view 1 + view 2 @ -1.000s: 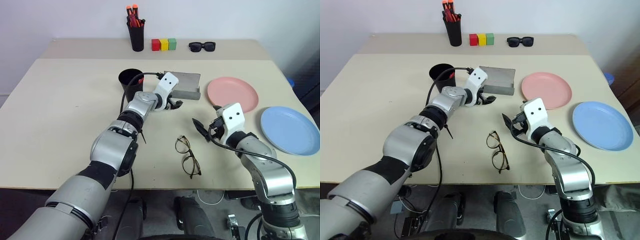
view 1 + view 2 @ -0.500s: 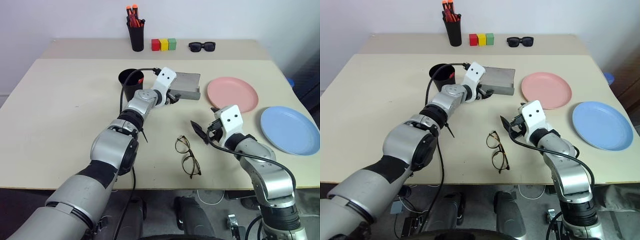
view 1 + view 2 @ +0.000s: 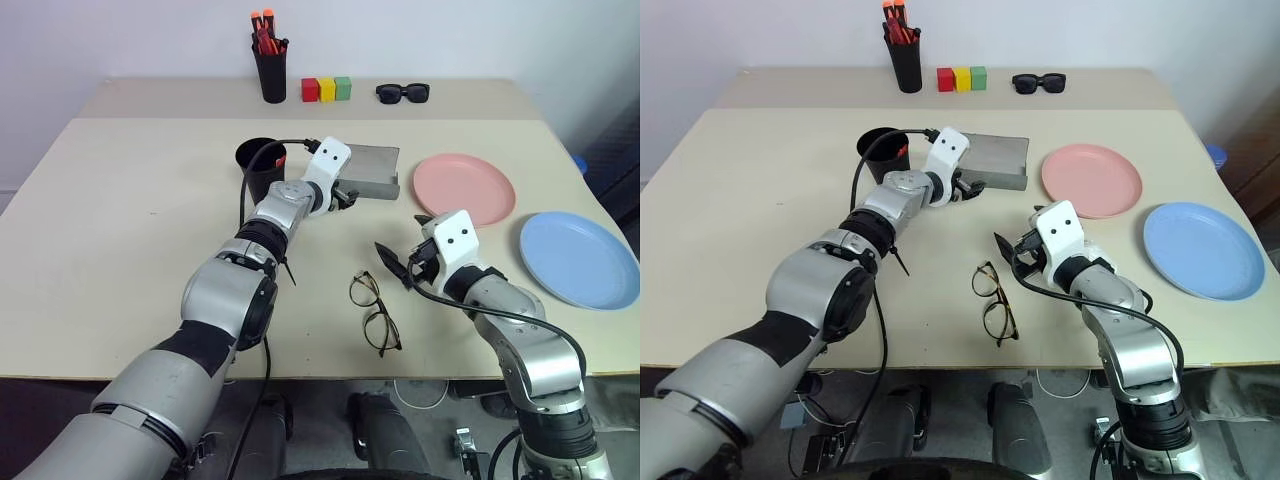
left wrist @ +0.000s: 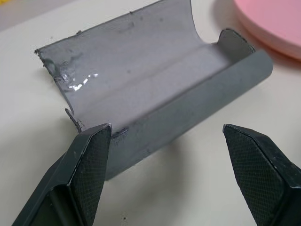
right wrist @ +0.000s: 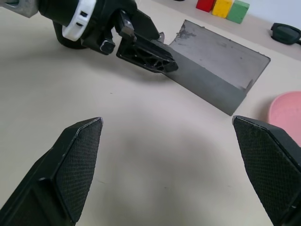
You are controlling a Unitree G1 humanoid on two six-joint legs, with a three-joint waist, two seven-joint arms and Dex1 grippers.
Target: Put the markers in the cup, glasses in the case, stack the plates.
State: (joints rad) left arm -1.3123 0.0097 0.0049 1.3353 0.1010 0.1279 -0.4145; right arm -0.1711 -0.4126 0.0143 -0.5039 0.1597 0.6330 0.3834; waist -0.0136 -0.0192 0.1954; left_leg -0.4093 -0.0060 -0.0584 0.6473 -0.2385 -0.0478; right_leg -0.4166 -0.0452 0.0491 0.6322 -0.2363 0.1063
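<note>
Two grippers are over the table (image 3: 120,220), both w/ fingers spread wide and nothing between them.

Left gripper (image 3: 345,195): arm reaches fwd across the table centre; fingertips sit at the near-left corner of the case (image 3: 372,170). In the left wrist view, one finger (image 4: 87,162) is just beside the case's front wall; the other finger (image 4: 256,165) stands well clear over bare table. Contact w/ the case cannot be confirmed.

Case: grey, hinged, lying open, lid flat toward the far side, interior bare. Located mid-table, between the cup (image 3: 262,168) and the pink plate (image 3: 464,188).

Right gripper (image 3: 405,262): hovers over bare table near the robot, pointing fwd and left toward the case. Right wrist view shows the left gripper (image 5: 141,47) and the case (image 5: 218,70) ahead of it.

Glasses (image 3: 375,311): thin dark-rimmed, round lenses, lying on the table near the front edge, just beside and left of the right gripper, not touched.

Cup: wide black tumbler, upright, left of the case, behind the left arm; something red shows at its rim.

Plates: pink plate right of the case; blue plate (image 3: 580,260) further right, nearer the front. Apart, not stacked.

Far edge: tall black cup w/ orange-capped markers (image 3: 270,60), three coloured blocks (image 3: 328,89), black sunglasses (image 3: 403,93).
</note>
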